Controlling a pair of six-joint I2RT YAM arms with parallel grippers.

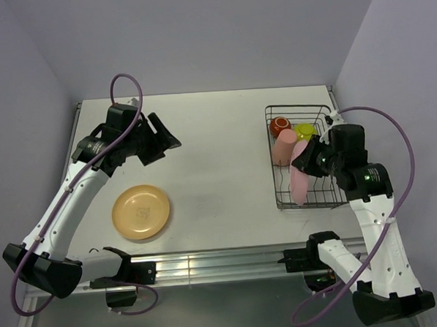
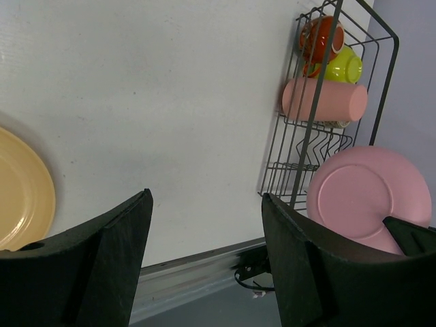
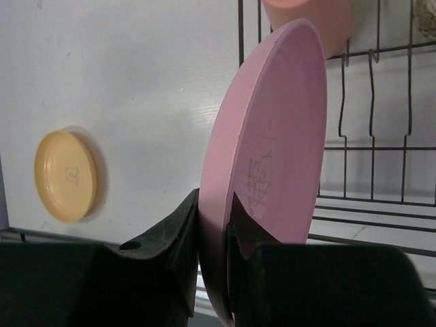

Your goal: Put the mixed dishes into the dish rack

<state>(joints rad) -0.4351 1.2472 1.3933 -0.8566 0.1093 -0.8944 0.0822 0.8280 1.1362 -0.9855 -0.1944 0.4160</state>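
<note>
Top view first: the left arm is up over the back-left of the tabletop. The left jaws are spread wide with nothing in them. The pale orange plate lies flat on the tabletop near the front left, well apart from everything else. The dish rack sits on the right side. Inside it at the back are the dark red-brown mug and the lime-green bowl side by side, with the salmon tumbler standing upside down just in front of them. The right arm has the pink plate on edge over the rack's near-left part.

Left wrist cam: both dark fingers stand apart with bare tabletop between them. The orange plate peeks in at the left edge. The rack is off to the right, with the pink plate's underside showing low beside it.

Right wrist cam: the right jaws are pinching the pink plate by its rim. It stands nearly upright, with rack wires behind it. Can't tell if it touches the wires. The orange plate is far off to the left.
</note>
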